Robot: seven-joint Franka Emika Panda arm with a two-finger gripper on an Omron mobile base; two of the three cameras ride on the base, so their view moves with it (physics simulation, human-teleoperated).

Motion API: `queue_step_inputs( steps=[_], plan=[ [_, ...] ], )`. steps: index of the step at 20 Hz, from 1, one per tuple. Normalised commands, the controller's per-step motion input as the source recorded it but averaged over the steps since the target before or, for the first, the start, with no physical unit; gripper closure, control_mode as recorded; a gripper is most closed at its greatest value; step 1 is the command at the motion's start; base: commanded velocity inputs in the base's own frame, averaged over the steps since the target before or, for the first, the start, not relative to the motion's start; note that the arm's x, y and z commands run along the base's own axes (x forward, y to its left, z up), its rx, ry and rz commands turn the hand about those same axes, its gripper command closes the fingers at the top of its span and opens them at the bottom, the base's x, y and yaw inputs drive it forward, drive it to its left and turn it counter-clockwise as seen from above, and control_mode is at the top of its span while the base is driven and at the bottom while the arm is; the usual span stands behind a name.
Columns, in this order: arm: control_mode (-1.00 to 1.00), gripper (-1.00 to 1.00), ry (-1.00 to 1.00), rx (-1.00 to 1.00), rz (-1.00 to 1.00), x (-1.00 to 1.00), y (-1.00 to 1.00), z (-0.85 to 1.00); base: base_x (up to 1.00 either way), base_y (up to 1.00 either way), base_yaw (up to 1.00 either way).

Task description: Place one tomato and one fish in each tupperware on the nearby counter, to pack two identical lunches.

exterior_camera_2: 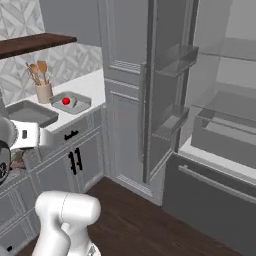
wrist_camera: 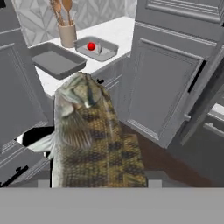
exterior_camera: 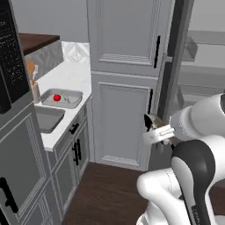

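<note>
White stone counter (exterior_camera: 72,74) ran beside the tall grey cabinets, and you had two tupperware trays there: the near one (wrist_camera: 57,61) bare, the far one (wrist_camera: 97,47) holding a tomato (wrist_camera: 91,46). Your gripper (exterior_camera: 151,124) was clamped on a fish (wrist_camera: 92,135) (slim, likely slippery); midbody looked the safest hold.

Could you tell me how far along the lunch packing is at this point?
Partly done. The far tupperware on the counter already holds a tomato and something pale beside it, too small to identify. In hand: the gripper carries a fish. Left: the nearer tupperware is empty, so it still needs a fish and a tomato.
</note>
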Motion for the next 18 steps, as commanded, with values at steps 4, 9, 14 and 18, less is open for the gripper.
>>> queue_step_inputs(
  steps=[4,9,14,18],
  plan=[
    [1.0,1.0,0.0,0.0,0.0,0.0,0.0,0.0,0.76,0.27,0.46],
    [1.0,1.0,0.0,0.0,0.0,0.0,0.0,0.0,0.8,-0.04,0.13],
    [1.0,1.0,0.0,0.0,0.0,0.0,0.0,0.0,0.9,0.05,0.06],
    [1.0,1.0,0.0,0.0,0.0,0.0,0.0,0.0,0.92,0.39,0.2]
  ],
)
